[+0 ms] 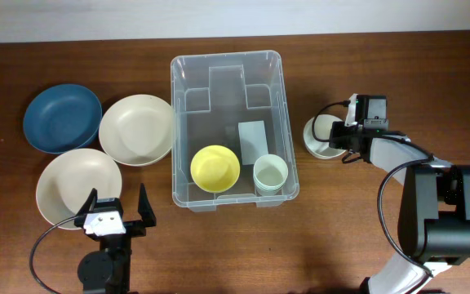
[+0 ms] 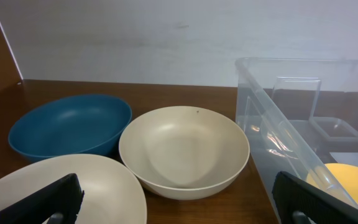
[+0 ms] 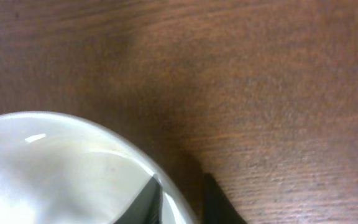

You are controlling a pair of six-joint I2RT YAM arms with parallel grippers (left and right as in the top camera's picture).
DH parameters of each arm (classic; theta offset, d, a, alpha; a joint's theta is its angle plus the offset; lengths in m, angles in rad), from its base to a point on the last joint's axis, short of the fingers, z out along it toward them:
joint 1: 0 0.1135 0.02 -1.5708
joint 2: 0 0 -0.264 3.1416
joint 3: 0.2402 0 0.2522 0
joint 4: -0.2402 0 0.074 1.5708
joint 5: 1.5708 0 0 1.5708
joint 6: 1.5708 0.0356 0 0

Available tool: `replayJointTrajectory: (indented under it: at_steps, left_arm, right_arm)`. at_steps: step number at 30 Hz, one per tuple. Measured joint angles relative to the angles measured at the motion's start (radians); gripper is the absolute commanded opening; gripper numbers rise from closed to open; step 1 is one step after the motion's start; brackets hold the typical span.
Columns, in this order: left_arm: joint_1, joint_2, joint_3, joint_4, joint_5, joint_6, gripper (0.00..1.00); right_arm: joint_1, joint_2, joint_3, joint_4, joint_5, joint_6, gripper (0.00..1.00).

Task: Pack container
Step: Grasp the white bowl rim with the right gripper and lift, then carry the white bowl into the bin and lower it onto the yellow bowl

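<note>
**Left gripper** (image 1: pixel 116 209): jaws spread wide and empty. A beige bowl (image 1: pixel 68 188) lies just left of them, with a blue bowl (image 1: pixel 62 118) and a cream bowl (image 1: pixel 136 129) ahead. **The container** (image 1: pixel 219 114) stands ahead and right of these jaws; it holds a yellow bowl (image 1: pixel 215 167) and a pale cup (image 1: pixel 270 173). **Right gripper** (image 1: pixel 337 140): jaws narrow, straddling the rim of a white cup (image 1: pixel 320 131). Whether they pinch it cannot be told.

overhead: top-down | left wrist: low, toward container (image 2: pixel 272 130) | right wrist: tight on cup (image 3: pixel 55 162)
</note>
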Motion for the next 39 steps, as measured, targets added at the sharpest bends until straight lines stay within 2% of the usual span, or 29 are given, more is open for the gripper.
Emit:
replayJointTrajectory:
  at_steps: [14, 20, 25, 32, 39]
  left_arm:
    - [0.000, 0.000, 0.000, 0.000, 0.000, 0.000, 1.00]
    - [0.000, 0.000, 0.000, 0.000, 0.000, 0.000, 1.00]
    - [0.000, 0.000, 0.000, 0.000, 0.000, 0.000, 1.00]
    - [0.000, 0.000, 0.000, 0.000, 0.000, 0.000, 1.00]
    - [0.000, 0.000, 0.000, 0.000, 0.000, 0.000, 1.00]
  right_arm:
    - [-0.048, -0.015, 0.000, 0.037, -0.072, 0.005, 0.04]
    - [-0.158, -0.214, 0.023, 0.034, -0.262, 0.005, 0.04]
    - [-0.161, -0.461, 0.057, -0.021, -0.372, -0.027, 0.04]
    - [0.014, -0.647, 0.059, -0.175, -0.421, -0.176, 0.04]
    - [0.311, -0.631, 0.059, -0.229, -0.422, -0.293, 0.04]
